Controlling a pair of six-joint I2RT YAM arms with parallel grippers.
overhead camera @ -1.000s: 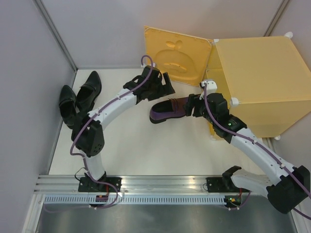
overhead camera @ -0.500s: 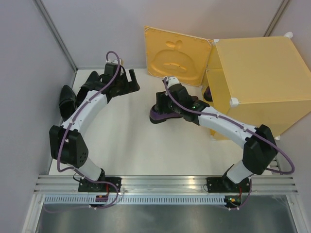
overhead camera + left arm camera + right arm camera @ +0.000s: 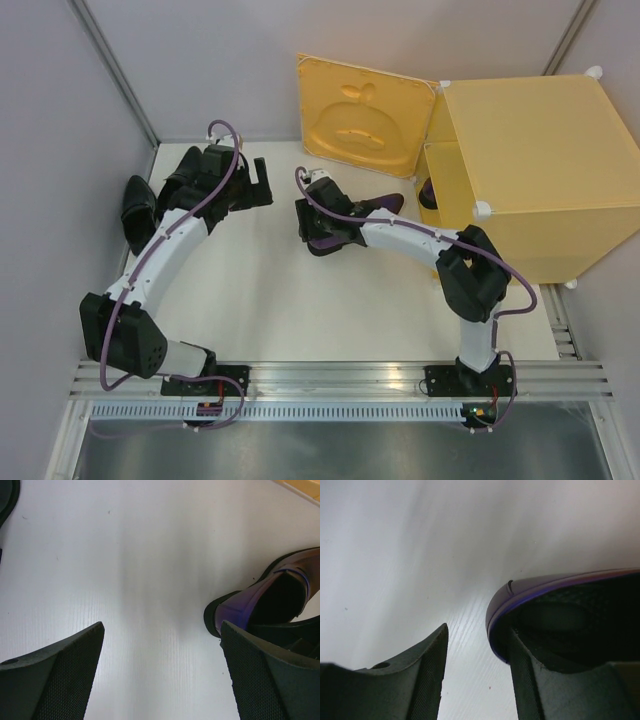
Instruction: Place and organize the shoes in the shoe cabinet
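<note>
Both arms have swung away from the cabinet (image 3: pixel 530 170) since a second ago. My left arm now stretches toward the black shoes (image 3: pixel 140 205), left gripper (image 3: pixel 258 185) wide open and empty. My right arm bends over the purple shoe (image 3: pixel 330 243) lying near the cabinet; right gripper (image 3: pixel 477 632) straddles its heel rim, unclenched.

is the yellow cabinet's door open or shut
Open: the yellow-orange square embossed door stands swung out to the left of the yellow-orange plastic cube cabinet, off its front.
</note>
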